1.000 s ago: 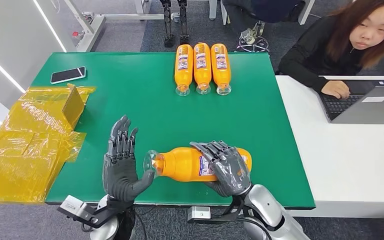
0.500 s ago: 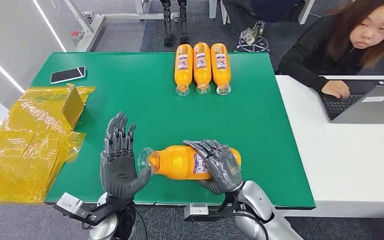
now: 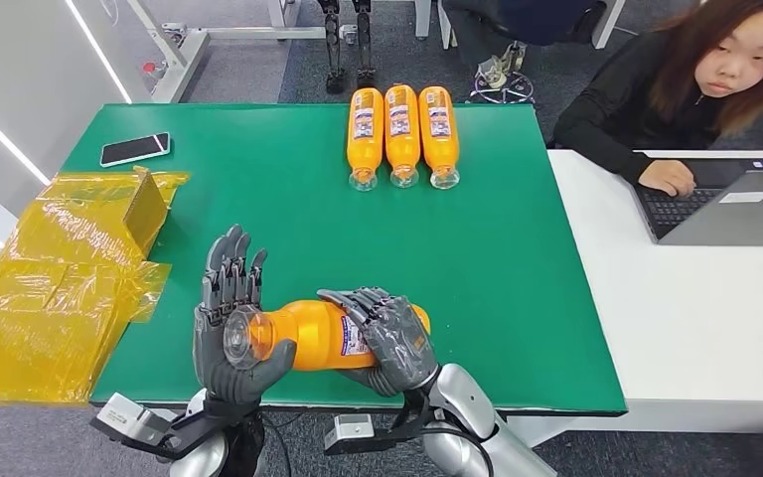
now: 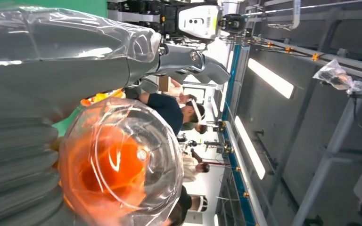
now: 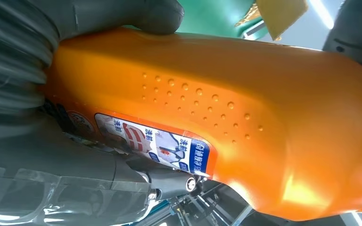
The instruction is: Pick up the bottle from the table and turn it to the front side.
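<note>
Over the last second your right hand (image 3: pixel 389 338) carried the orange plastic bottle with the clear cap and small printed label (image 3: pixel 310 336) leftward and toward the robot, and the cap end swung round until it met the palm of your left hand (image 3: pixel 227 333). A second earlier the bottle lay farther right with a gap between its cap and that palm; now the clear cap (image 3: pixel 246 337) pressed into the palm, with the left thumb curling under the neck. I'd judge this meant the bottle was off the green table top (image 3: pixel 288 219) and braced between both hands, ready for the turn itself.

Your right hand was wrapped over the bottle's body near the label, fingers across the top and thumb beneath, holding it firmly. Your left hand was spread, fingers upright and apart, the bottle's cap resting against it rather than clasped; whether the thumb truly gripped the neck, I could not tell.

The bottle sat near the table's near edge, in front of the robot's chest. Its long axis ran roughly left to right, tilted a little, with the cap pointing to the robot's left and the base to the right under your right hand. In the right wrist view the label (image 5: pixel 158 146) faced partly toward the palm, so the front did not yet seem to be turned up.
</note>
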